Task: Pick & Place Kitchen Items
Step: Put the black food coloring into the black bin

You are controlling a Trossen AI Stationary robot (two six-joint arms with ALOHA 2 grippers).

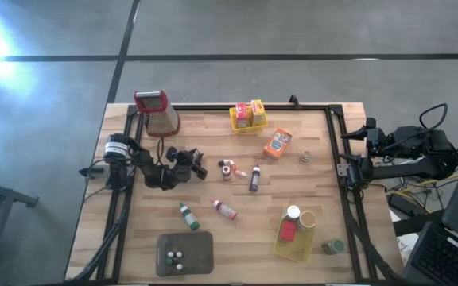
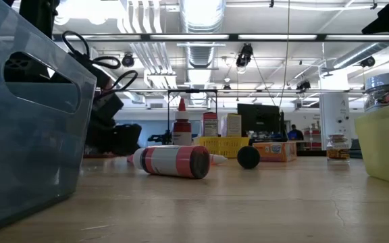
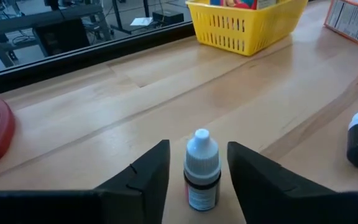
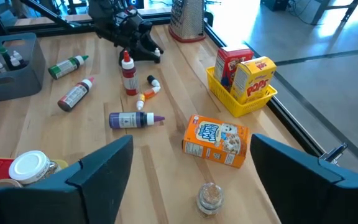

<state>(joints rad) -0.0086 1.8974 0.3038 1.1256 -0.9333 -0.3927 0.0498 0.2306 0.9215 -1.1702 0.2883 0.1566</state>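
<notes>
sorting kitchen items, partly done
i'm straddling a white-capped dropper bottle (image 3: 202, 167) mid-desk, left gripper (image 3: 199, 168) fingers spread, ungrasped; right gripper (image 4: 191, 163) released; several bottles are lying loose.

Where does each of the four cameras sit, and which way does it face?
High: overhead, looking down; both arms, grater.
Low: tabletop level, across a lying red-banded bottle; arm links at left.
Left wrist: forward past open left pincer around a white-capped bottle.
Right wrist: across table past open right pincer.
Shared: cereal box.
</notes>
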